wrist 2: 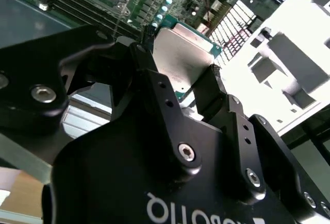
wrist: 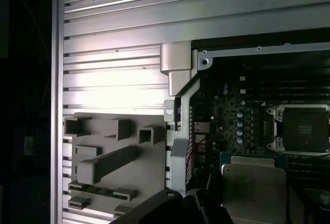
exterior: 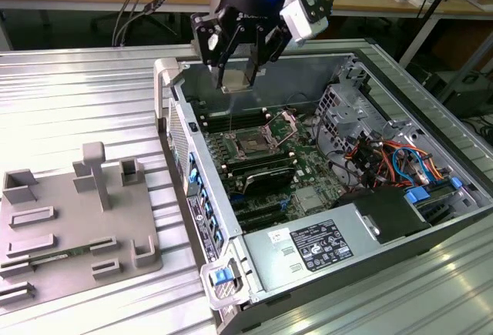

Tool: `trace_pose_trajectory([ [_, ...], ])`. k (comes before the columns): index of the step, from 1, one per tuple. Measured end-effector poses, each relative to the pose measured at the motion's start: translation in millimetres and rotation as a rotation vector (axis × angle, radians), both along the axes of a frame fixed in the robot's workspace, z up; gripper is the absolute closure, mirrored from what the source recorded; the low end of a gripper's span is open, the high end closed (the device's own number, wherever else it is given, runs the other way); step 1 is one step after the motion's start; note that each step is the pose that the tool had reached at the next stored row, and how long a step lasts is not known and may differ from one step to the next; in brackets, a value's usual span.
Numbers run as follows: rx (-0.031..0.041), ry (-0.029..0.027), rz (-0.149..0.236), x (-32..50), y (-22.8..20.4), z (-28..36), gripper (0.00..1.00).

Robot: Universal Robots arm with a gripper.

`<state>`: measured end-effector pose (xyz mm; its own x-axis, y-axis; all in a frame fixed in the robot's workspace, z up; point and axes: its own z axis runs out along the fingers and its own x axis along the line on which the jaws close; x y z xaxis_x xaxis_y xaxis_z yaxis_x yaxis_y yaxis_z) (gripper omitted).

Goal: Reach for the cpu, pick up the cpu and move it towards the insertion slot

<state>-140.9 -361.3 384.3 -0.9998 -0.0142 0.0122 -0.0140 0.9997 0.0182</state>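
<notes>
Bright overhead glare streaking across the ribbed metal table [exterior: 77, 96] in the exterior view; overexposed white beside the claw [wrist 2: 180, 87] in the second wrist view; dim, shadowed, soft-edged in the first wrist view.

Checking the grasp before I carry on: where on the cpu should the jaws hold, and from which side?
By two opposite thin edges, coming at it from straight above, as the gripper does now. The cpu is a thin flat square, so only its rim gives the jaws parallel faces. Its metal top stays untouched in both wrist views. In the exterior view it hangs above the open case, with the insertion slot below.
</notes>
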Motion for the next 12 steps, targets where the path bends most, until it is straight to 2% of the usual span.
trace_pose_trajectory([
  [10, -0.0019, 0.0000, 0.000, 35.1, 14.0, -3.8, 0.45],
  [12, -0.0027, 0.0001, 0.000, 41.3, 18.4, -5.0, 0.45],
])
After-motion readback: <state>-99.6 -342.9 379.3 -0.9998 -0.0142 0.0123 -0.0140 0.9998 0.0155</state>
